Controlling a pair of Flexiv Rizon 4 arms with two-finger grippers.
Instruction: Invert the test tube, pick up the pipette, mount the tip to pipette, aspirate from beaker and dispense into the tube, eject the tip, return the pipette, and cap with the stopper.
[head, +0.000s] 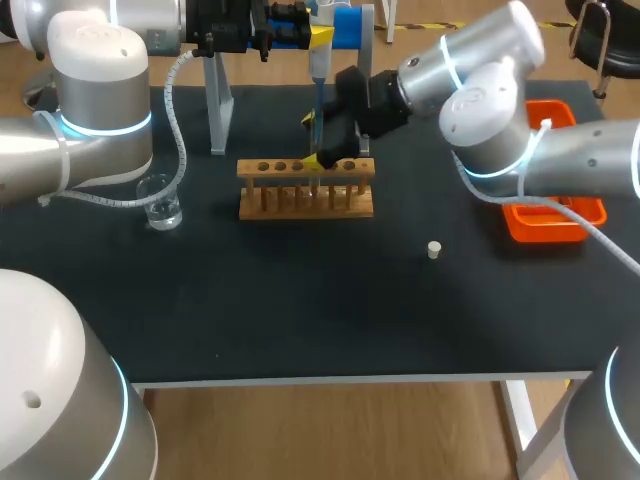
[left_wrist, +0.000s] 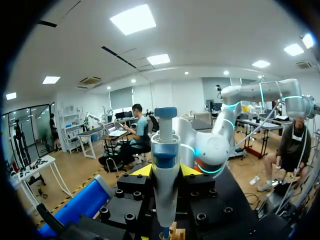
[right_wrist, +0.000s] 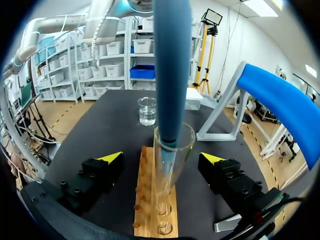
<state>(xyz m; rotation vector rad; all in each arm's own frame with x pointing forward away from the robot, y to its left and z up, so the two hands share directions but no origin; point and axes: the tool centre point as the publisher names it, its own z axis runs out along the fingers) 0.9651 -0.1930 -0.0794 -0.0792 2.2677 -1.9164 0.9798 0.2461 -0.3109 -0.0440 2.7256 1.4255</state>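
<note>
pipette right up close, clamped between the left end effector's fingers, upper middle of the head view. its blue end dips into the tube, upright in the rack at the middle of the table. right end effector straddles the tube, fingers wide, not touching. beaker at left, stopper right of centre.
</note>
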